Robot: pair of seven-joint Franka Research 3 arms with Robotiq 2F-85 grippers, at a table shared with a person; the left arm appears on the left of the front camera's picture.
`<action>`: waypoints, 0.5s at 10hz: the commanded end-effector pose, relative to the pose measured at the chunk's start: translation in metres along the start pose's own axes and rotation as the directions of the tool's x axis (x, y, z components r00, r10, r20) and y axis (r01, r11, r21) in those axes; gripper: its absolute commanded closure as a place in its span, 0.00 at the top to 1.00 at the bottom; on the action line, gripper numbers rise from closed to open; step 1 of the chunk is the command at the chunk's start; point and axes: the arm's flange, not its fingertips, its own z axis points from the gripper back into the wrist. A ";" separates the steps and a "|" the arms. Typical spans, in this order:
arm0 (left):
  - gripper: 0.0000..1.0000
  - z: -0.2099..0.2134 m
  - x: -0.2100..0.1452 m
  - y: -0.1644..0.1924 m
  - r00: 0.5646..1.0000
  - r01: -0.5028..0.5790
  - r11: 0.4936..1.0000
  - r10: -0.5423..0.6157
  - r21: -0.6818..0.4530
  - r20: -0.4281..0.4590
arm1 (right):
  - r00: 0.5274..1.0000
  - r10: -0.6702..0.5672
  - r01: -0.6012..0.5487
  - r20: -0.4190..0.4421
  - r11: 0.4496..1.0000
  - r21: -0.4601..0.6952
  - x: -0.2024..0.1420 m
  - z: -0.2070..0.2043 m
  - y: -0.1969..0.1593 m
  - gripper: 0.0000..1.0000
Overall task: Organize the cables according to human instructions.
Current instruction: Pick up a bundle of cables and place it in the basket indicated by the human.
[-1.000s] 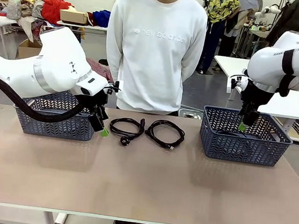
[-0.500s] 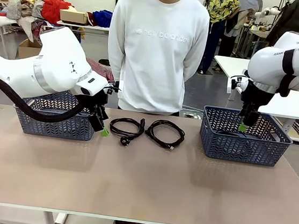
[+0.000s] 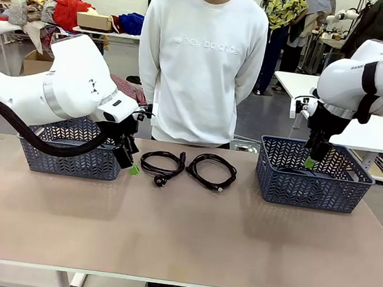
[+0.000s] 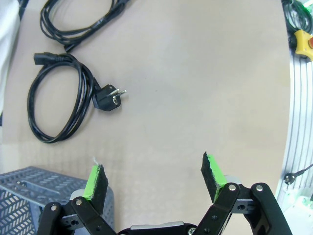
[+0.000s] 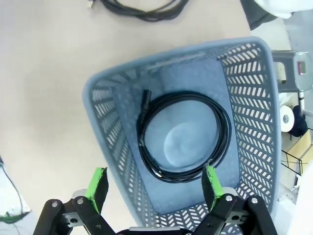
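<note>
Blue-grey left basket stood beside the left gripper; right basket sat below the right gripper; both arms pointed down, fingers spread, holding nothing; first cable lay ahead of the left fingers, second cable beyond; third cable lay coiled in the right basket, just past the right fingers.

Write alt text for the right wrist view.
A coiled black cable lies in the bottom of a blue-grey basket, seen from above between the right gripper's open green-padded fingers. Another cable lies on the table beyond.
</note>
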 end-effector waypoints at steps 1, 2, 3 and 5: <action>1.00 0.000 -0.001 0.000 1.000 -0.001 1.000 0.001 0.005 0.001 | 0.988 -0.127 0.128 0.083 0.992 -0.002 0.002 0.011 0.037 1.00; 1.00 0.000 -0.001 0.000 1.000 -0.001 1.000 0.001 0.005 0.001 | 0.982 -0.162 0.163 0.102 0.987 -0.009 0.004 0.014 0.054 1.00; 1.00 0.000 -0.001 0.000 1.000 -0.001 1.000 0.001 0.005 0.001 | 0.977 -0.180 0.182 0.115 0.983 -0.002 0.008 0.016 0.075 1.00; 1.00 0.000 -0.001 0.000 1.000 -0.001 1.000 0.001 0.005 0.001 | 0.971 -0.198 0.201 0.133 0.979 -0.014 0.018 0.012 0.115 1.00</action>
